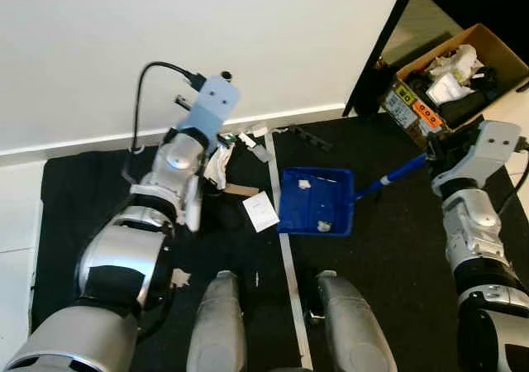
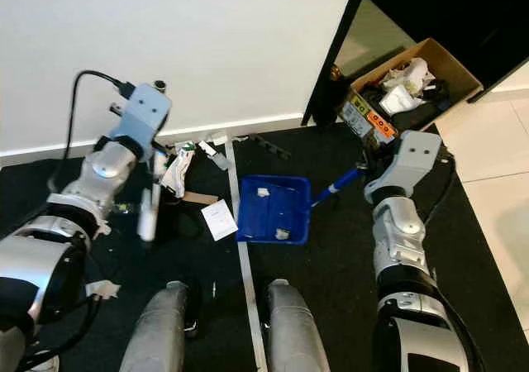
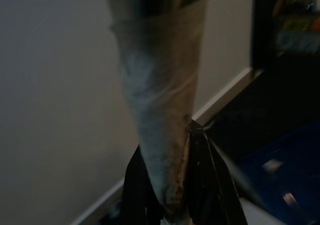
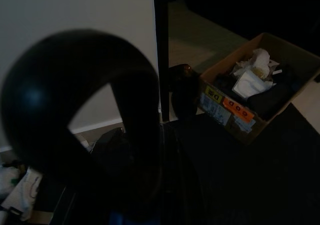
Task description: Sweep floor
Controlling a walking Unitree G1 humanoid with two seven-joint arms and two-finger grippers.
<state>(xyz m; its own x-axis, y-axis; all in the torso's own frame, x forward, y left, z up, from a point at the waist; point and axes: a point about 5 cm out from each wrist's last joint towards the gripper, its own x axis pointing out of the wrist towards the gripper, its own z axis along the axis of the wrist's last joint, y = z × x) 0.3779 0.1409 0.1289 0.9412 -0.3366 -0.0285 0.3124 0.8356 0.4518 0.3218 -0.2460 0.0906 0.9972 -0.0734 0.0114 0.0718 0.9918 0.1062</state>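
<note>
A blue dustpan [image 1: 316, 200] lies flat on the black mat with a few white scraps in it. Its blue handle [image 1: 393, 176] runs right into my right gripper [image 1: 431, 155], which is shut on it. My left gripper [image 1: 197, 186] is shut on a brush with a pale handle [image 2: 150, 211], held upright left of the pan; in the left wrist view the taped handle [image 3: 160, 110] runs between the black fingers [image 3: 137, 190]. Crumpled paper litter [image 1: 220, 162] lies by the skirting, and a white card [image 1: 261, 211] and a cardboard scrap [image 1: 240, 190] lie just left of the pan.
An open cardboard box of rubbish [image 1: 455, 78] stands at the back right beside a black door frame [image 1: 380, 50]. A white tape line [image 1: 287, 256] crosses the mat between my legs [image 1: 216, 322]. A black strip [image 1: 310, 136] lies near the wall. Pale tiles [image 2: 496, 182] border the mat on the right.
</note>
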